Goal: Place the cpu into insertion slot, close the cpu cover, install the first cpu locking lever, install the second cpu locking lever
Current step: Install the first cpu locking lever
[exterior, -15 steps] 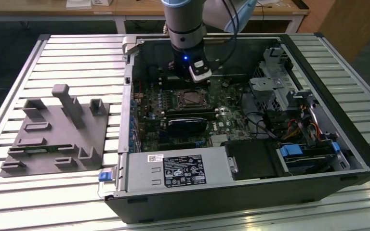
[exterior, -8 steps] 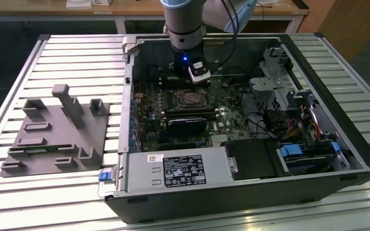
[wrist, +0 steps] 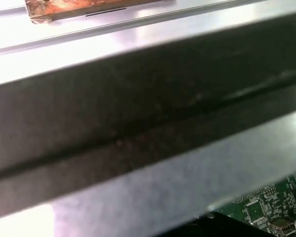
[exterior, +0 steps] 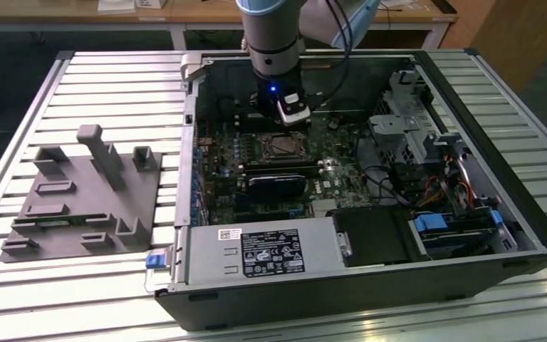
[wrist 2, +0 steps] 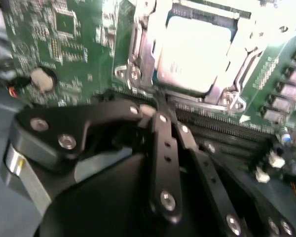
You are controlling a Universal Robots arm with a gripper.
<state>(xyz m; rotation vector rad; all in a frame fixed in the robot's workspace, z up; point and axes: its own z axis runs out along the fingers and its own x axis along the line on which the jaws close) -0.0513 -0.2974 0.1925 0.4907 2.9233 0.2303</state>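
Hovering at the edge of the cover (wrist 2: 139, 49), which frames the seated cpu (wrist 2: 197, 54), the jaws look pinched shut and empty; lever work wants a low, steady push.

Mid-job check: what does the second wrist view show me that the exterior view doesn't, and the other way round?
Second wrist view, close up: the small square cpu with its pale silvery face, framed by the thin silvery-grey metal cpu cover.

Exterior view, wide: the open black computer case on the slatted metal table, and a grey moulded fixture at the exterior view's left.

Shared: the green circuit board, the grey-rimmed square insertion slot, and the black gripper close to the slot's edge.
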